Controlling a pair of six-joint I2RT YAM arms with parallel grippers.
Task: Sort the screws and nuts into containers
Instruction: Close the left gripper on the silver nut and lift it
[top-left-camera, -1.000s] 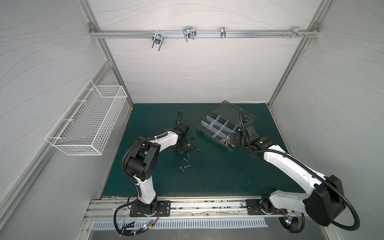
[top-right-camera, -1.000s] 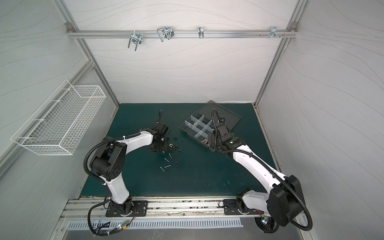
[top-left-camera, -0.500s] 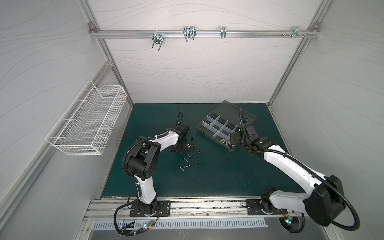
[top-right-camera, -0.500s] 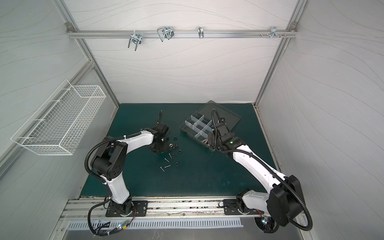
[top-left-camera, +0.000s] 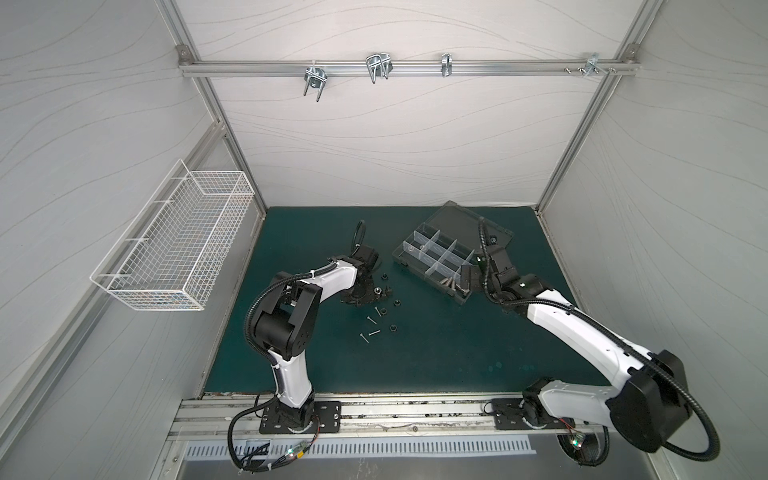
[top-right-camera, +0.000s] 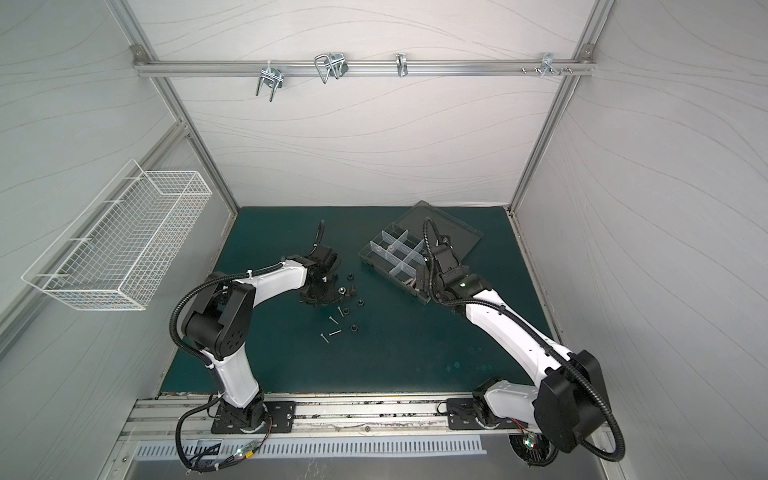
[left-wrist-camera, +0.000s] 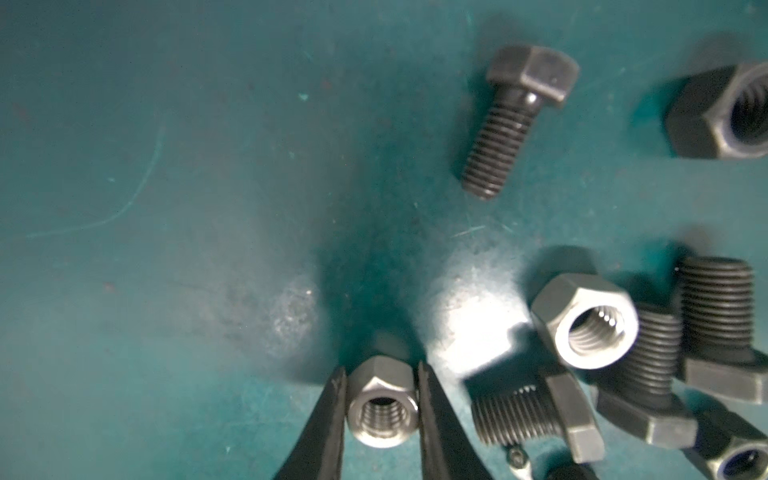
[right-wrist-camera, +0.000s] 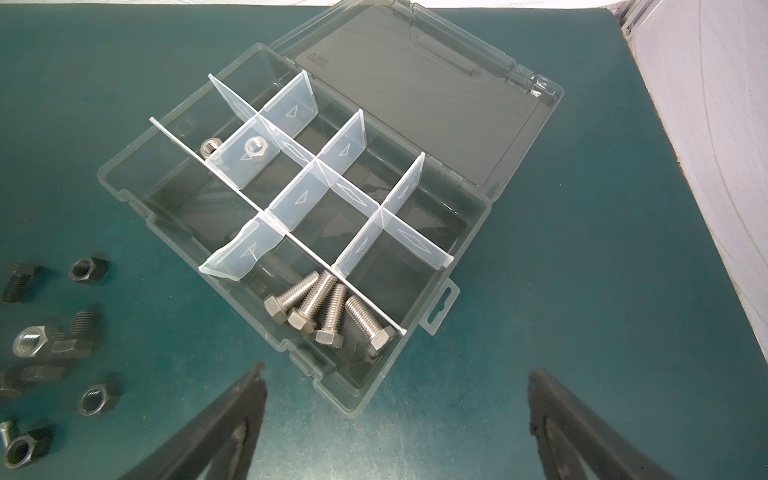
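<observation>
In the left wrist view my left gripper (left-wrist-camera: 381, 368) is shut on a silver nut (left-wrist-camera: 382, 409), one black finger against each side, low over the green mat. Beside it lie another silver nut (left-wrist-camera: 584, 320), a black nut (left-wrist-camera: 727, 112) and black screws (left-wrist-camera: 515, 124). In both top views this gripper (top-left-camera: 365, 296) (top-right-camera: 322, 296) sits in the loose pile. Thin silver screws (top-left-camera: 371, 333) lie nearer the front. The containers are one clear box (top-left-camera: 432, 257) (right-wrist-camera: 124, 193) holding silver bolts (right-wrist-camera: 328, 311) and silver nuts (right-wrist-camera: 255, 147). My right gripper (right-wrist-camera: 397, 369) (top-left-camera: 465, 282) hangs open at the box's near corner.
The box's clear lid (top-left-camera: 469, 226) lies open toward the back right. A white wire basket (top-left-camera: 174, 249) hangs on the left wall. Black nuts (top-left-camera: 391, 328) are scattered in the middle of the mat. A rail with metal hooks (top-left-camera: 378, 68) crosses the back wall.
The left jaws have closed in onto the silver nut. Both arms have stayed almost where they were, and the right gripper has stayed wide open.
</observation>
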